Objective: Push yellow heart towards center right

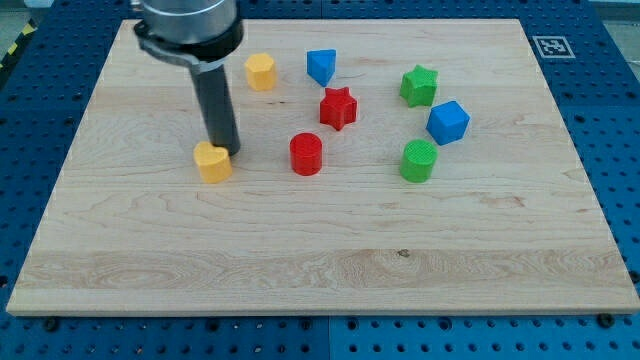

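Note:
The yellow heart [213, 162] lies on the wooden board [320, 270], left of the middle. My tip [227, 152] stands right at the heart's upper right edge and seems to touch it. The dark rod rises from there to the arm's round end at the view's top left. A second yellow block [260, 72], which looks like a hexagon, lies above and to the right of the rod.
A red cylinder [306, 154] lies to the right of the heart. Further right are a red star [338, 108], a blue triangle [320, 66], a green star [419, 86], a blue cube [448, 122] and a green cylinder [419, 160].

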